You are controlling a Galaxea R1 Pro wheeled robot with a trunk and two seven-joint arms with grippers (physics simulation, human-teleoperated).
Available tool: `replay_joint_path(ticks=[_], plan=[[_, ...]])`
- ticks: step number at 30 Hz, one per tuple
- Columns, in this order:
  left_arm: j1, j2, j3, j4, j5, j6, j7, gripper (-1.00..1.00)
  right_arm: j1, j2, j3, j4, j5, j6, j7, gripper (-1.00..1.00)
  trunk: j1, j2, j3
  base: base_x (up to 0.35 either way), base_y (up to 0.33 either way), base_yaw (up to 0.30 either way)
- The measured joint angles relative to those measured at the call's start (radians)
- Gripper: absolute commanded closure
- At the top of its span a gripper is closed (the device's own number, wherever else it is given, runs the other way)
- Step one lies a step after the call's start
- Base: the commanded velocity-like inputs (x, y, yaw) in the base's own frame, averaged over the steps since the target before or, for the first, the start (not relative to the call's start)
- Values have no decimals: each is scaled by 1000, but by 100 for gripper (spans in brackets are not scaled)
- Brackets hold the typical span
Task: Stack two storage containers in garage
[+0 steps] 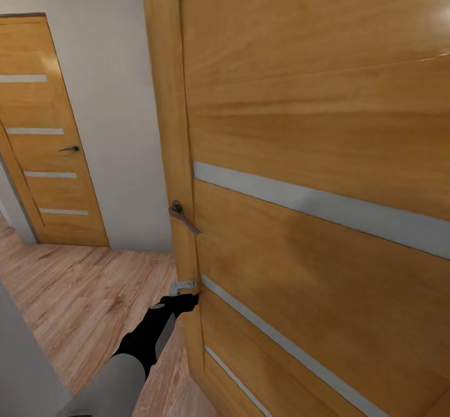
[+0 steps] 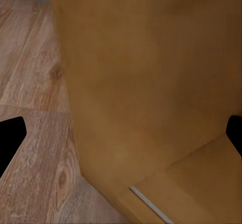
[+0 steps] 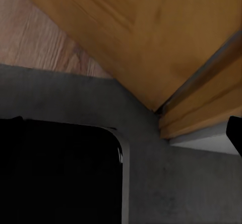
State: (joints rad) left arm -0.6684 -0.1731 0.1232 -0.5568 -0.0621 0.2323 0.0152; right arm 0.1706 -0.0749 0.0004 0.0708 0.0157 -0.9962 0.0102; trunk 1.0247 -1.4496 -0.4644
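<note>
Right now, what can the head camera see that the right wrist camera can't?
The head view has a second wooden door far off in the pale wall, the near door's handle, and the left claw reaching to the near door's edge. The right wrist view has dark grey concrete floor and a black rounded robot part. Both show the orange-brown door and light wood plank flooring.

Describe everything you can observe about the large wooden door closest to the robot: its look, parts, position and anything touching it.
The near door looks like orange-brown wood with visible grain, crossed by pale frosted stripes. A dark metal lever handle sits on its edge. It stands upright and close to the camera, swung partly open above light wood plank flooring. The left tool reaches its edge below the lever handle, seemingly touching it.
</note>
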Motion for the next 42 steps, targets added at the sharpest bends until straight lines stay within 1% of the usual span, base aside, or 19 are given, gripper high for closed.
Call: replay_joint_path(ticks=[10,13,34,42], plan=[[0,0,0,0,0,-1,0,-100,0,0,0,0,0,0,0,-100,0,0,0,20,6,-19],[0,1,2,-1,-9,-1,4,-100,0,0,0,0,0,0,0,-100,0,0,0,1,0,-135],[0,1,3,0,-12,-1,4,-100,0,0,0,0,3,-2,0,-100,0,0,6,0,0,-263],[0,1,3,0,-13,-1,4,-100,-1,0,-3,-2,5,1,-11,-100,0,0,7,0,0,-272]])
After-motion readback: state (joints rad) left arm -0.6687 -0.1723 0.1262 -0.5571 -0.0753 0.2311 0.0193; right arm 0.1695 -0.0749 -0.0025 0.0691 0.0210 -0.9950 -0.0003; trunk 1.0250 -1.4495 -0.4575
